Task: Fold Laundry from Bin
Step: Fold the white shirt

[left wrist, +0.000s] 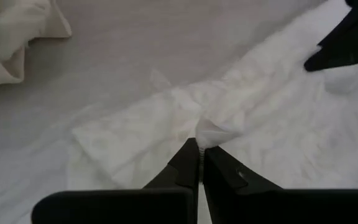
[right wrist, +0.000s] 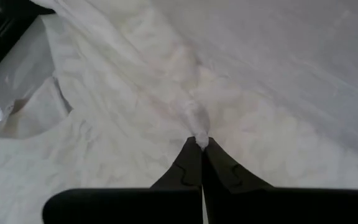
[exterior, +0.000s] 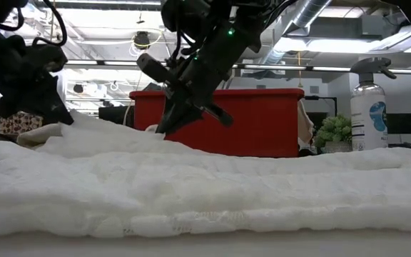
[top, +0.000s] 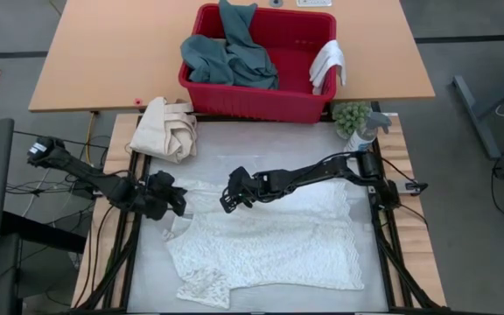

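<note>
- Looking straight down, I see the white textured top (top: 274, 232) spread over the middle of the surface (top: 147, 280), its near left corner bunched into a small lump whose folds I cannot sort out.
- My left gripper (top: 175, 199) sits at the top's left edge with its fingers (left wrist: 188, 163) pinched together on a raised tuft of the cloth.
- My right gripper (top: 228, 199) reaches in from the right side to the top's far edge, likewise clamped on a small peak of fabric, as its wrist view (right wrist: 199, 144) shows.
- From surface height the top's ridge hides the base of the bin (exterior: 252, 118).
- At the far edge stands the red bin (top: 254, 103), with the teal-green garment (top: 230, 52) draped over its left half and a small white cloth (top: 328, 66) hanging over its right rim; whatever lies beneath them is hidden.
- Near the far left corner lies a cream canvas bundle (top: 166, 127); at the far right, a spray bottle (top: 364, 131) partly covers a small green plant (top: 350, 115).
</note>
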